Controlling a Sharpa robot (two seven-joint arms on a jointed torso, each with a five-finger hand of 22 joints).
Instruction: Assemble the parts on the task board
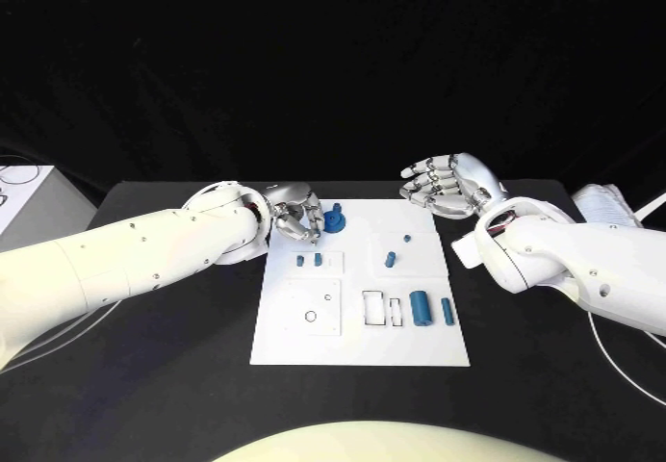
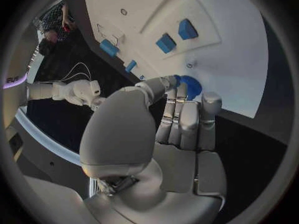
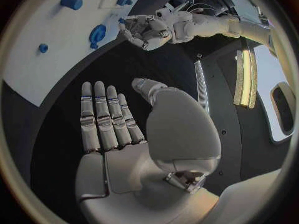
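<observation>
The white task board (image 1: 354, 346) lies mid-table. A round blue part (image 1: 335, 223) with an upright peg stands at its far left corner, also seen in the wrist views (image 2: 191, 87) (image 3: 96, 35). My left hand (image 1: 295, 218) (image 2: 168, 134) hovers right beside it, fingers loosely curled and thumb near the fingertips, holding a small blue piece; the right wrist view shows a small gap between this hand (image 3: 146, 30) and the part. My right hand (image 1: 447, 185) (image 3: 124, 129) is raised past the board's far right corner, fingers straight and empty. Small blue parts (image 1: 310, 260) (image 1: 390, 258) and a blue block (image 1: 420, 310) lie on the board.
A blue cylinder (image 1: 447, 310) lies beside the block, with a black rectangular outline (image 1: 374, 306) to their left. A raised white sub-plate (image 1: 315, 303) has small holes. A white box (image 1: 28, 197) stands at the table's left edge, and pale objects (image 1: 603, 202) with cables at the right.
</observation>
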